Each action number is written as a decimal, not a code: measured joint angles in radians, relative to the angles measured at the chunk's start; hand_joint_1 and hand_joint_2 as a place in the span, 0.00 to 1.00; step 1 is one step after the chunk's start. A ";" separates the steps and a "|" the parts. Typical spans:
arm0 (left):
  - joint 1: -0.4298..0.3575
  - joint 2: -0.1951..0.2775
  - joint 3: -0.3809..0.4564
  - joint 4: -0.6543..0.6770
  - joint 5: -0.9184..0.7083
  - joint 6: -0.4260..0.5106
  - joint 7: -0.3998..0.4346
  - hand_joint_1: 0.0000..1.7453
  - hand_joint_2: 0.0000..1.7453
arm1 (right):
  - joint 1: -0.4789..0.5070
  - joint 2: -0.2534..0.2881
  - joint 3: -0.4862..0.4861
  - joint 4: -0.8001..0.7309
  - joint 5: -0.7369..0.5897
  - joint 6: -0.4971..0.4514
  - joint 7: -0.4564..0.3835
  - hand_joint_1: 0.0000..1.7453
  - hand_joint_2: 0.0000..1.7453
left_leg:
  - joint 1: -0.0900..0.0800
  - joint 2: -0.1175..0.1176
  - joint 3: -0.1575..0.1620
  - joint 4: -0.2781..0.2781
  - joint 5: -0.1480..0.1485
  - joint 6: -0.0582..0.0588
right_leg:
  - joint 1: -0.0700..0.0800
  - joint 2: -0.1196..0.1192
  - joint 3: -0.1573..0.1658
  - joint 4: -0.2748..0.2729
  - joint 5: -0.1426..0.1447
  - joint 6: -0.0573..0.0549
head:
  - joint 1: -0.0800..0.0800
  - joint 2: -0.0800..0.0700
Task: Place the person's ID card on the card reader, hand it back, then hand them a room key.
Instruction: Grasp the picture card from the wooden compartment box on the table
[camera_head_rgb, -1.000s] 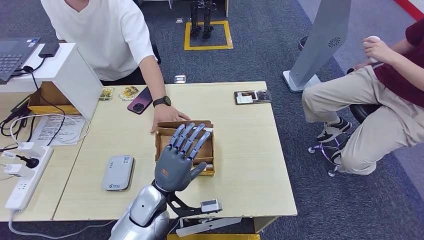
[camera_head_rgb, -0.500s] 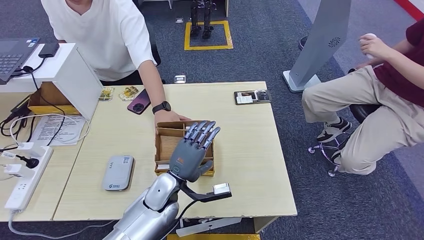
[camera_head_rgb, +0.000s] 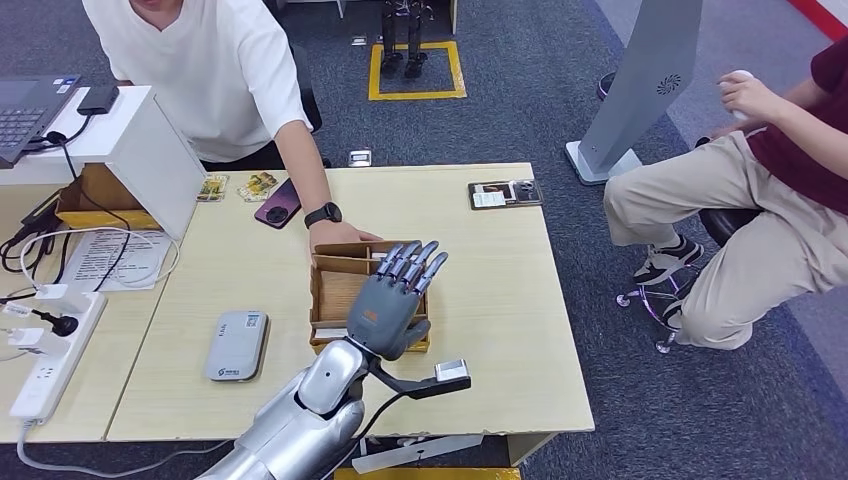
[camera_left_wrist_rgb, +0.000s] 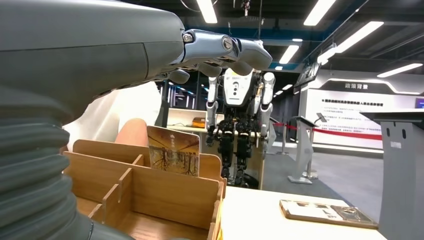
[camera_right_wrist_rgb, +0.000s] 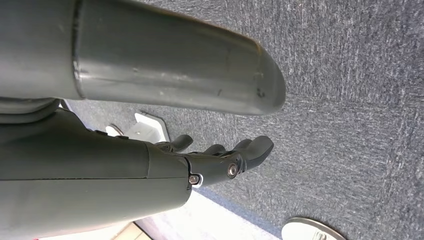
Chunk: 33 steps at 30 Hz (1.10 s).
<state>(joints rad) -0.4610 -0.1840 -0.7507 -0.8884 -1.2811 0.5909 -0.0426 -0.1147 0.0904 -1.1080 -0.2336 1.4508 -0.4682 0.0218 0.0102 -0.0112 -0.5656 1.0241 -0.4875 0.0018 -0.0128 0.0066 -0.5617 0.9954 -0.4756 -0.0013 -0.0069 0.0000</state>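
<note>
Head view, left to right. At lower left of the table lies the grey card reader, flat, its long axis running toward the person. At centre stands the wooden card box, divided into compartments, and the person's hand rests against its far edge. The left hand hovers over the right part of the box, fingers straight and side by side, holding nothing. In the left wrist view a picture-printed card, probably a room key, stands upright in the far compartment, just beyond and below the fingertips; its broad face is turned toward the wrist and its long edge runs across the box. The coming grasp therefore appears to call for a short reach forward and down, with the fingers closing on the card's upper edge. The right hand hangs beside the body over grey carpet, fingers loosely curled in with nothing between them, so the left hand is much the nearer. At upper right of the table lies a dark card holder, well apart from the box.
</note>
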 joint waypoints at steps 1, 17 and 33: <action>-0.001 0.000 -0.001 0.002 0.000 -0.004 0.000 0.00 1.00 | 0.000 0.000 0.000 0.000 0.000 0.000 0.000 0.00 0.00 | 0.000 0.000 0.000 0.000 0.000 0.000 | 0.000 0.000 0.000 0.000 0.000 0.000 | 0.000 0.000; 0.002 0.012 -0.018 -0.014 -0.011 0.094 0.017 0.00 1.00 | 0.000 0.000 0.018 0.001 -0.002 0.009 0.002 0.00 0.00 | 0.000 0.000 0.000 0.000 0.000 0.000 | 0.000 0.000 0.000 0.000 0.000 0.000 | 0.000 0.000; 0.055 -0.003 0.039 -0.153 -0.068 0.100 -0.029 0.00 1.00 | 0.004 0.000 0.023 0.004 -0.017 0.000 0.007 0.00 0.00 | 0.000 0.000 -0.001 0.000 0.000 0.000 | 0.000 0.000 0.000 0.000 0.000 0.000 | 0.000 0.000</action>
<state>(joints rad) -0.4062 -0.1873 -0.7115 -1.0413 -1.3495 0.6912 -0.0718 -0.1110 0.0904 -1.0849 -0.2293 1.4337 -0.4677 0.0287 0.0102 -0.0113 -0.5661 1.0241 -0.4874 0.0018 -0.0128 0.0063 -0.5617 0.9955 -0.4756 -0.0013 -0.0069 0.0000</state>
